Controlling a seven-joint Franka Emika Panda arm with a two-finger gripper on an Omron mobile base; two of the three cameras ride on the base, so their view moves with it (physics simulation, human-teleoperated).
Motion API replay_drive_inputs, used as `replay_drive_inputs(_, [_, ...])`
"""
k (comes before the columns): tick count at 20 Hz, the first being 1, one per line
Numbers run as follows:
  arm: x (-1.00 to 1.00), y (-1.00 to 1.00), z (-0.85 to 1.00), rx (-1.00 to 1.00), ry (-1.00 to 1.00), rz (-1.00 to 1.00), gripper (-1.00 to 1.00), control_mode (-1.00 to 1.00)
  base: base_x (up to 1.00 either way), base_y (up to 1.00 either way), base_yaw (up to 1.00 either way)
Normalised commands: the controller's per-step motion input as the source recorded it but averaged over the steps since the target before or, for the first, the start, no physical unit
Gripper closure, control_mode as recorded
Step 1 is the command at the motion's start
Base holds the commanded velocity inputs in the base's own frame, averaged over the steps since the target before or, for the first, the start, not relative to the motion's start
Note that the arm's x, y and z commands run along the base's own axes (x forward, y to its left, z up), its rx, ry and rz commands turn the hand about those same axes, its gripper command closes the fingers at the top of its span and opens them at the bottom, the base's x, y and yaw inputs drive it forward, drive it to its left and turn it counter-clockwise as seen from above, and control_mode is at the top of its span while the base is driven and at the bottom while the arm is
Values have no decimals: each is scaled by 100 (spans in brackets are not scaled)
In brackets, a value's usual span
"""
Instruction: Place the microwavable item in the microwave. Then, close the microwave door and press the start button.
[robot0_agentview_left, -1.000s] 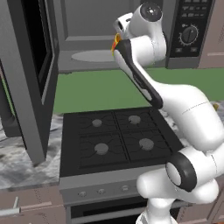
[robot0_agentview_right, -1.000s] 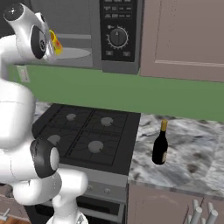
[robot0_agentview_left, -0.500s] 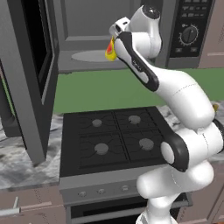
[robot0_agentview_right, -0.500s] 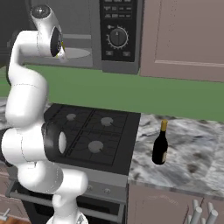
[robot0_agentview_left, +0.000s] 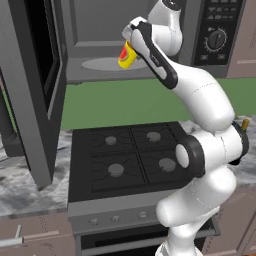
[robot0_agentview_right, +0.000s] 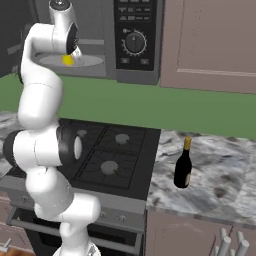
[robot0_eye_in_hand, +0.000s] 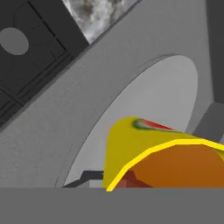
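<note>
Door panel of the microwave, the microwave door (robot0_agentview_left: 35, 85), stands swung wide open well to the left of the gripper (robot0_agentview_left: 131, 48), which is pinching the small yellow cup (robot0_agentview_left: 127, 55) at the mouth of the microwave (robot0_agentview_left: 100, 30). Directly below and just ahead of the gripper lies the round turntable plate (robot0_eye_in_hand: 166, 96), with the cup hanging above its near edge, not yet set down. Judging by its look, the cup is light, rigid and smooth-sided, so a grip across its sides near the rim suits it best; squeezing too gently could let it slip. Its long axis runs tilted, the open orange-lined mouth toward the hand camera, base toward the plate.
</note>
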Motion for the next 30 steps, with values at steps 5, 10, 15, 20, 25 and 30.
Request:
replay_drive_inputs(5, [32, 19, -1, -6, 4, 1, 100, -100, 0, 0, 0])
replay_drive_inputs(10, [13, 22, -7, -8, 3, 0, -100, -100, 0, 0, 0])
replay_drive_inputs(15, [15, 17, 0, -5, 0, 0, -100, -100, 0, 0, 0])
replay_drive_inputs(20, [24, 1, 0, -1, 0, 0, -100, -100, 0, 0, 0])
replay_drive_inputs(25, [9, 0, 5, -1, -6, 0, -100, -100, 0, 0, 0])
replay_drive_inputs(30, [0, 0, 13, -4, -19, 0, -100, -100, 0, 0, 0])
